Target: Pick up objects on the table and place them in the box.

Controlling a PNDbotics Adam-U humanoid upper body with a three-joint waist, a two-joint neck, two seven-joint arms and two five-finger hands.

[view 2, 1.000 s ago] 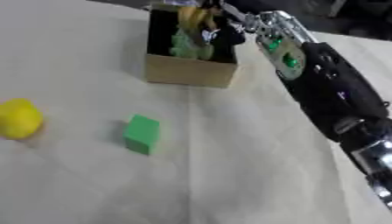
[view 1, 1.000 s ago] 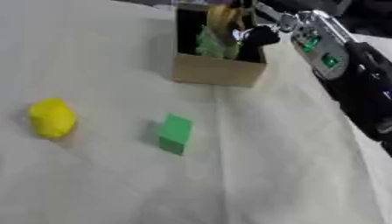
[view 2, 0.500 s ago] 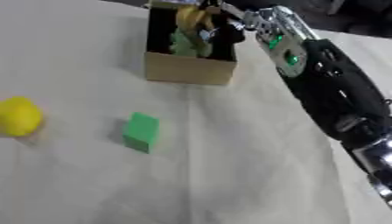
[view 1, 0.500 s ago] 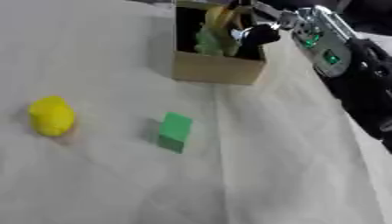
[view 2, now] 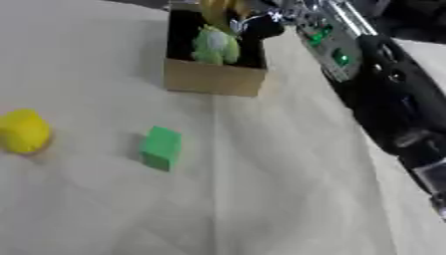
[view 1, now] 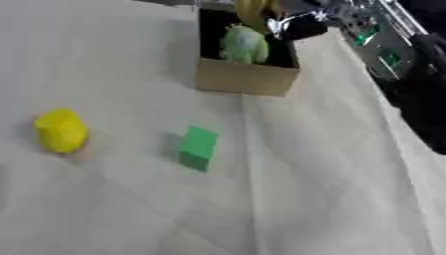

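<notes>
An open cardboard box point(view 1: 246, 78) stands at the far middle of the table, and a pale green soft toy point(view 1: 242, 45) lies inside it. Over the box's far rim my right hand point(view 1: 298, 27) is shut on a yellow object point(view 1: 253, 9), which hangs upright above the box's opening. My right forearm point(view 2: 383, 94) runs down the right side. A green block point(view 1: 198, 147) lies on the cloth in front of the box. A yellow rounded object point(view 1: 60, 130) sits further left. My left hand shows in neither view.
A white cloth point(view 1: 313, 189) with a few creases covers the table. The table's far edge runs just behind the box, with a dark area beyond it at the upper right.
My right hand and the yellow object in it have shifted a little toward the far edge above the box. The block and the yellow rounded object have not moved.
</notes>
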